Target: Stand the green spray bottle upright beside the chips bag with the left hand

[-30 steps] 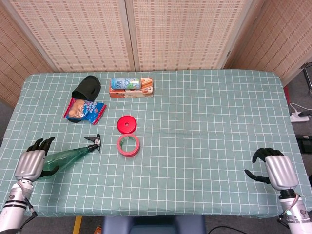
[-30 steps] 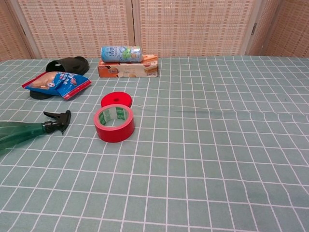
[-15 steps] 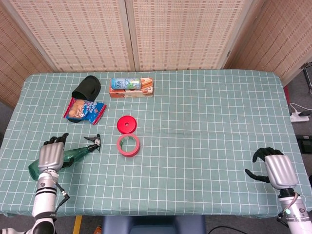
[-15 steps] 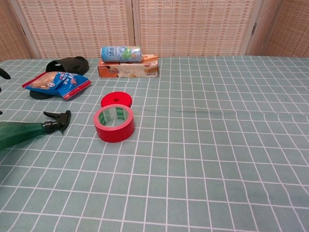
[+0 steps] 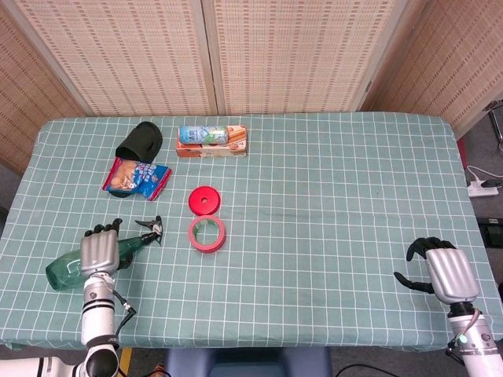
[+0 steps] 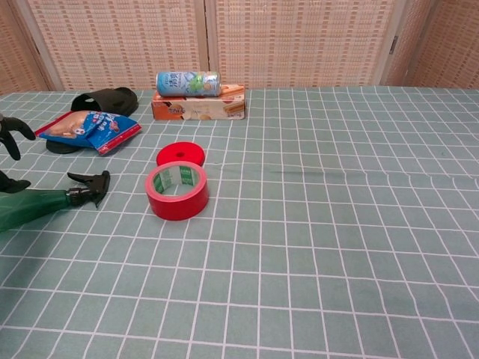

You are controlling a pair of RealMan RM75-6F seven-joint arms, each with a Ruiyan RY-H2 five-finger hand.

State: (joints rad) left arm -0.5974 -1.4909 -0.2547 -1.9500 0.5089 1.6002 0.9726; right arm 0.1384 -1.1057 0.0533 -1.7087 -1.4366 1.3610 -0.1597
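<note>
Green spray bottle (image 5: 86, 260) lies flat on the surface below the chips bag (image 5: 136, 176), left hand (image 5: 99, 250) over its middle with fingers spread, nothing gripped: I'd wrap the body near the neck before tipping it upright.

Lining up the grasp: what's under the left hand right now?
The left hand is over the middle of the lying green plastic spray bottle; its base and black trigger nozzle stick out either side. Whether the fingers touch the bottle is hidden.
</note>
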